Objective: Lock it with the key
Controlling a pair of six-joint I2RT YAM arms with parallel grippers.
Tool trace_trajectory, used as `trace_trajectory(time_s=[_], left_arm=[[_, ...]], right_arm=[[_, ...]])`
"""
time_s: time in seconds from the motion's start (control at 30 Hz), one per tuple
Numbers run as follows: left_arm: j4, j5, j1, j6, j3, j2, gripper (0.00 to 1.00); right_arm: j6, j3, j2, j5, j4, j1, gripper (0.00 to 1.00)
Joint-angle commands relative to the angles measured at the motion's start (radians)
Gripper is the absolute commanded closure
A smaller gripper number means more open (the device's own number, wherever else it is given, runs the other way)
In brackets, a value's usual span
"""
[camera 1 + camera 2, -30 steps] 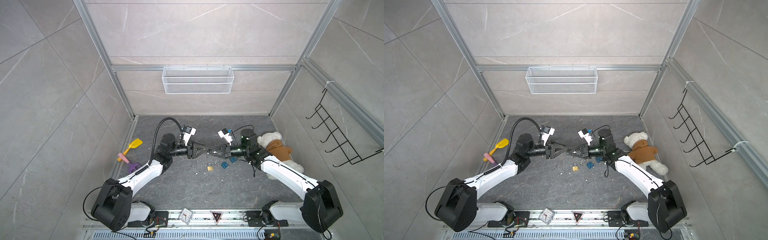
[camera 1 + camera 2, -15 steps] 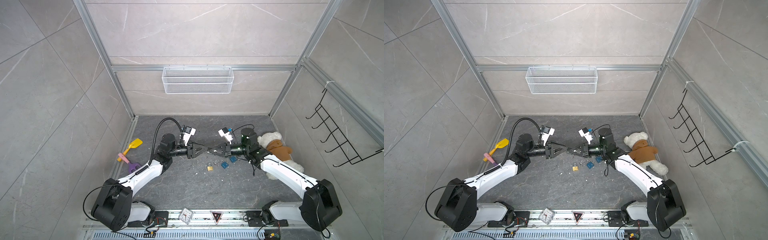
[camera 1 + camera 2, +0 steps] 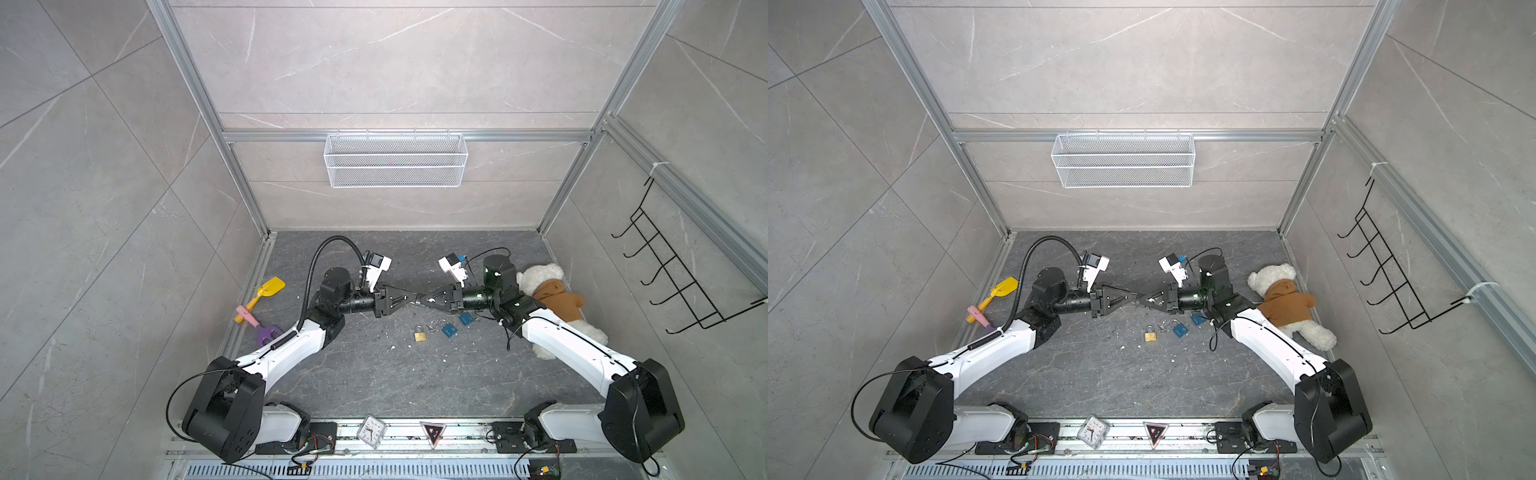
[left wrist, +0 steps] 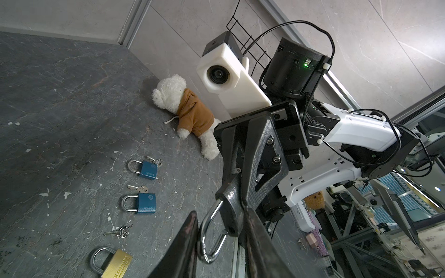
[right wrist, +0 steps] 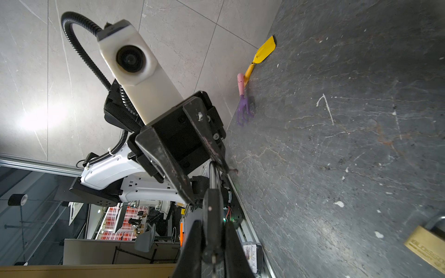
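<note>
Left pincer [image 3: 414,299] has narrowed around padlock [image 4: 207,223].

The left gripper [image 3: 414,300], jaws slightly apart, points tip-to-tip at the tightly closed right gripper [image 3: 424,300].

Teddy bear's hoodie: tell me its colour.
The hoodie is tan brown; the left wrist view shows it best.

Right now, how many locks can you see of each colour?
Blue locks: 2
Gold lock: 1
Held lock, in the right tool, colour unclear: 1
Total: 4
</note>
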Motion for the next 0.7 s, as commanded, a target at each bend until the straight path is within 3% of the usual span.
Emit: trace_trajectory(time_s=[0.0, 0.43, 0.67], left_arm=[[0.029, 0.019, -0.004, -0.002, -0.002, -0.016, 0.67], [0.027, 0.009, -0.002, -0.004, -0.016, -0.025, 0.75], [0.042, 0.005, -0.004, -0.025, -0.015, -0.034, 0.90]], right_arm=[[-0.029, 0.029, -0.034, 0.008, -0.003, -0.006, 1.00], [-0.040, 0.027, -0.044, 0.009, -0.014, -0.012, 1.00], [-0.068, 0.023, -0.040, 0.012, -0.036, -0.013, 1.00]])
